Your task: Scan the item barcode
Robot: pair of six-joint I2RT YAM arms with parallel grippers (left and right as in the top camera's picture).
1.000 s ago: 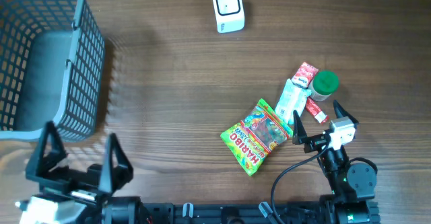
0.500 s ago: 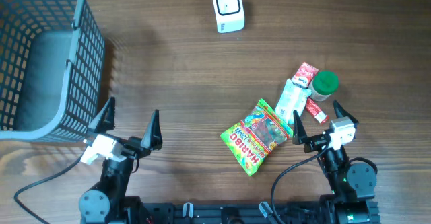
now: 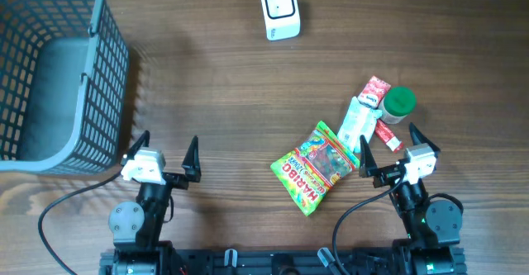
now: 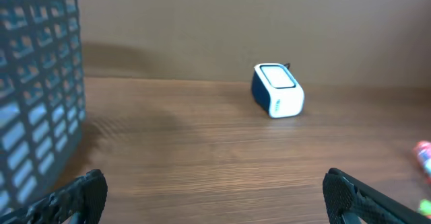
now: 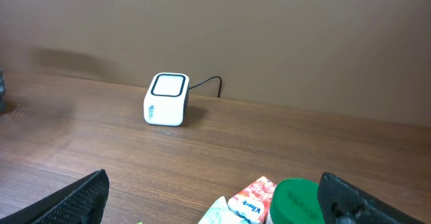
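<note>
The grey basket (image 3: pixel 50 68) is the largest hazard: its near corner stands just beside the left gripper (image 3: pixel 168 147), so a sideways swing of that arm could clip the mesh wall and shove it. Next is the Haribo bag (image 3: pixel 318 166), the likeliest item to scan. It lies flat on the table (image 3: pixel 231 101) between the two arms, nearer the right one and well apart from the scanner (image 3: pixel 279 11) at the far edge. Its printed front faces up and no barcode shows, so the code may be underneath. A pinch on the slack film could crumple the bag or let it slide, and the code would then never face the scanner's window. The right gripper (image 3: pixel 388 135) hangs over the cluster of tissue packet (image 3: pixel 355 125), green-lidded jar (image 3: pixel 399 103) and red tube (image 3: pixel 388 136). A careless descent could scatter these or take the wrong thing. The scanner looks light enough to be pushed if an item is pressed onto it. Both claws stand wide and hold nothing. Compared with a second ago, only the left arm differs: it has come from the bottom-left corner below the basket to a spot right of it. The right arm and all the goods are unmoved.
</note>
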